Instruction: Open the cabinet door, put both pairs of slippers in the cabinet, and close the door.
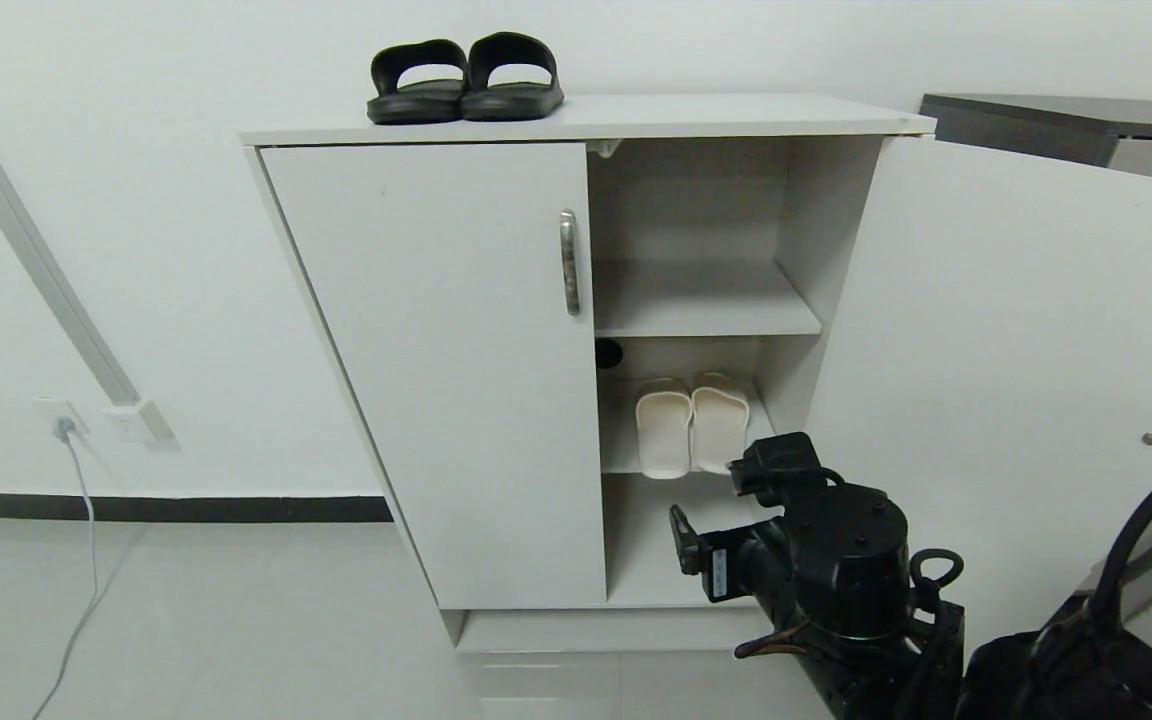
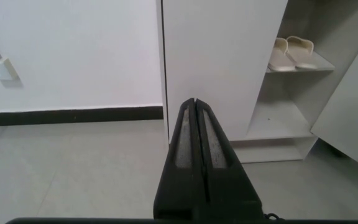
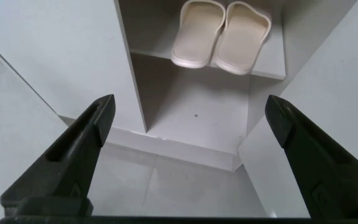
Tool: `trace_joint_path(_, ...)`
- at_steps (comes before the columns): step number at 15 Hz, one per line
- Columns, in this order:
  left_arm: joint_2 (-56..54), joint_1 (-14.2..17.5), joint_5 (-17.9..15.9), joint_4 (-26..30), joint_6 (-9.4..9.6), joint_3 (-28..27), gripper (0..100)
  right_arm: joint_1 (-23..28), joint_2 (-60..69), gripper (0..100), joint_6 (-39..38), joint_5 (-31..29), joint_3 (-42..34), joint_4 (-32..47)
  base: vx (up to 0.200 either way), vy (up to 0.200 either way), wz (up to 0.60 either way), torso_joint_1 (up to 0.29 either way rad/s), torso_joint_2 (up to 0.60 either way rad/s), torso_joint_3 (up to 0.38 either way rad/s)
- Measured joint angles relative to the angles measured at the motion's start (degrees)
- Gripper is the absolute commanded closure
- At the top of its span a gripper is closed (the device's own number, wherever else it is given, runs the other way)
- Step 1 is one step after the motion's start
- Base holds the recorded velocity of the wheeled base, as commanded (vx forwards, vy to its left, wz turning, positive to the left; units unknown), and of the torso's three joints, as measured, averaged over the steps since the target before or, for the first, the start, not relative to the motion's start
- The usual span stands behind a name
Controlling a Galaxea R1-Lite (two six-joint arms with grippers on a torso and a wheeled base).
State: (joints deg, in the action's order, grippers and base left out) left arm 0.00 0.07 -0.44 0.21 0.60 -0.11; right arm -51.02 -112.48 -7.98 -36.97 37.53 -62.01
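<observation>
Right end effector (image 3: 189, 106), jaws spread wide and empty, faces the open right bay of the cabinet (image 1: 736, 112), just below the white slippers (image 1: 691, 425) on the middle shelf. The black slippers (image 1: 466, 80) sit on the cabinet top, up and left of it, side by side, long axes running near to far. Left end effector (image 2: 194, 106) is pressed together (it stands farther off, so the right arm seems nearer).

Carrier: white cabinet (image 1: 436, 380) standing on pale tiled floor (image 1: 236, 620), against the wall | Cabinet top: pair of black slippers (image 1: 466, 80) side by side, left of the top's centre | Cabinet middle shelf (image 1: 626, 462), behind the open right door (image 1: 1016, 400): pair of cream slippers (image 1: 691, 425) side by side
</observation>
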Motion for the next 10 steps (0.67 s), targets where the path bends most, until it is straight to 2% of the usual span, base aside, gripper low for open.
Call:
trace_joint_path(7,0.0,0.0,-0.07,0.0,-0.09,0.04,100,-0.13,0.02,0,0.0,-0.09,0.11,-0.06,0.0,0.0,0.0,0.0,0.0,0.0)
trace_joint_path(10,0.0,0.0,-0.1,0.01,-0.09,0.01,100,-0.22,0.02,0,0.0,-0.11,0.04,-0.06,0.0,0.2,0.0,0.005,0.0,0.001)
